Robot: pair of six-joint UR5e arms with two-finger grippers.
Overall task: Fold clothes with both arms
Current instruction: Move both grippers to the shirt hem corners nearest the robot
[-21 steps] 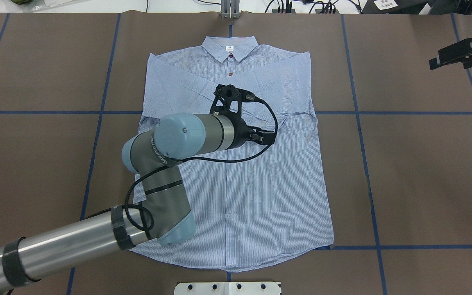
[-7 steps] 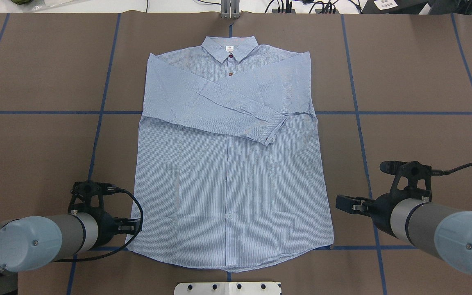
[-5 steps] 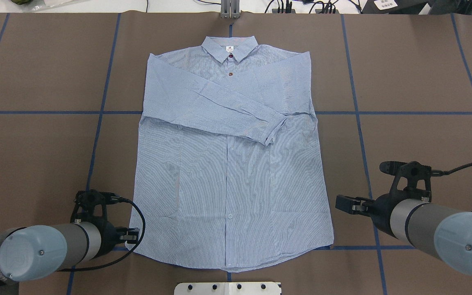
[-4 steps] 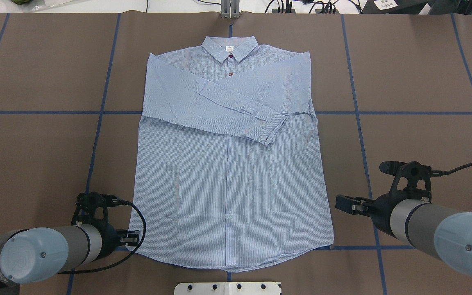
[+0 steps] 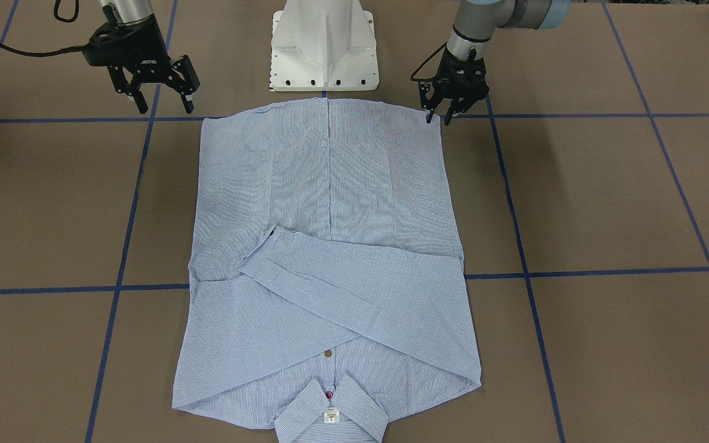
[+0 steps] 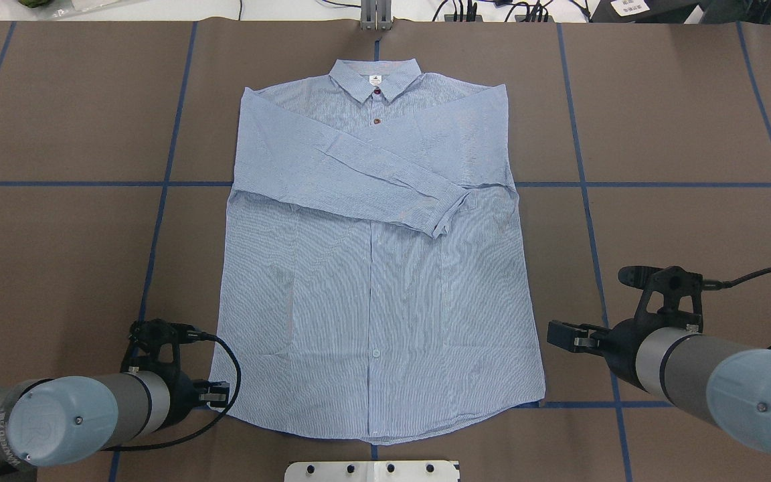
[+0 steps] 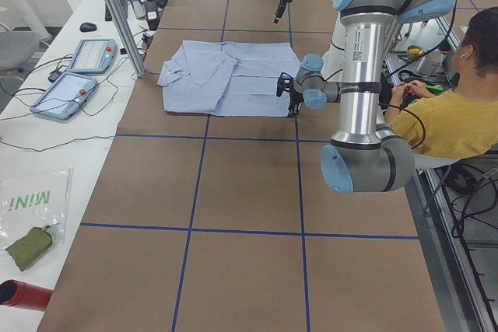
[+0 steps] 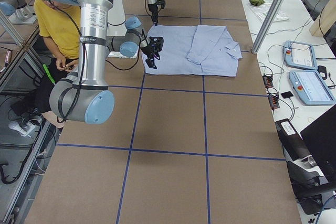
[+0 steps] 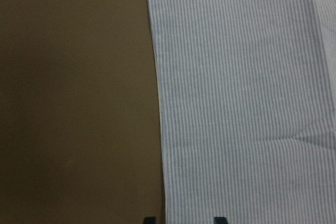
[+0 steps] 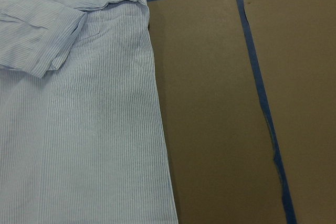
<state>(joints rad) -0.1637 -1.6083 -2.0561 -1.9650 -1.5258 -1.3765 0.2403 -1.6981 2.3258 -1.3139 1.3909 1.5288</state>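
Seeing left pincer point(image 5: 438, 119) parted astride shirt point(image 5: 324, 246) hem corner, not clamped; right pincer point(image 5: 165, 106) spread wide, empty, near hem.

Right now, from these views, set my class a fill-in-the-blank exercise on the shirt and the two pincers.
1. The shirt lies flat, its collar pointing ____ from the robot.
2. The tape lines are ____.
3. Of the left pincer and the right pincer, the one over the shirt's edge is the ____.
4. Both pincers are ____.
Missing words: away; blue; left; open.
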